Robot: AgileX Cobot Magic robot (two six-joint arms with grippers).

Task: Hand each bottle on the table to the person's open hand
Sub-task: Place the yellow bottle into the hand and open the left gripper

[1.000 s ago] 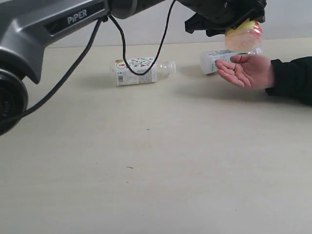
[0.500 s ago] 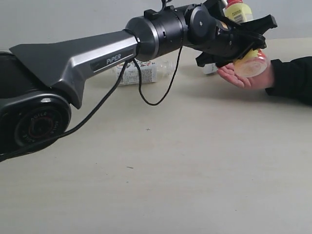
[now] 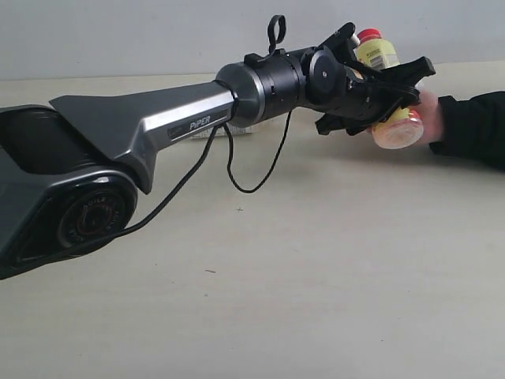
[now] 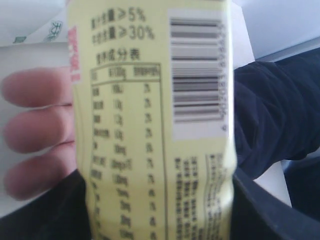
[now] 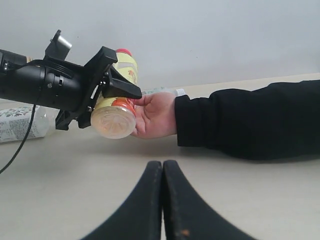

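Note:
My left gripper (image 3: 384, 79) has reached across to the far right and is shut on the yellow bottle (image 3: 392, 118), which is tilted with its red cap (image 3: 369, 35) up and away. The bottle's label (image 4: 150, 125) fills the left wrist view. The person's hand (image 5: 156, 114) lies against the bottle's far side, fingers (image 4: 35, 125) beside the label, black sleeve (image 3: 473, 130) behind. One white-green labelled bottle (image 5: 20, 124) lies on the table (image 3: 316, 260); another (image 5: 162, 91) shows just behind the hand. The red-labelled bottle is out of view. My right gripper (image 5: 162, 167) is shut and empty, well over the table.
The long left arm (image 3: 158, 126) with its hanging black cable (image 3: 252, 185) spans the exterior view and hides the back of the table. A pale wall (image 5: 200, 35) stands behind the table. The sleeved forearm (image 5: 250, 122) rests along the table on the right.
The left arm has swung down and forward, bringing the yellow bottle from above the open hand into it. The bottle now presses against the palm.

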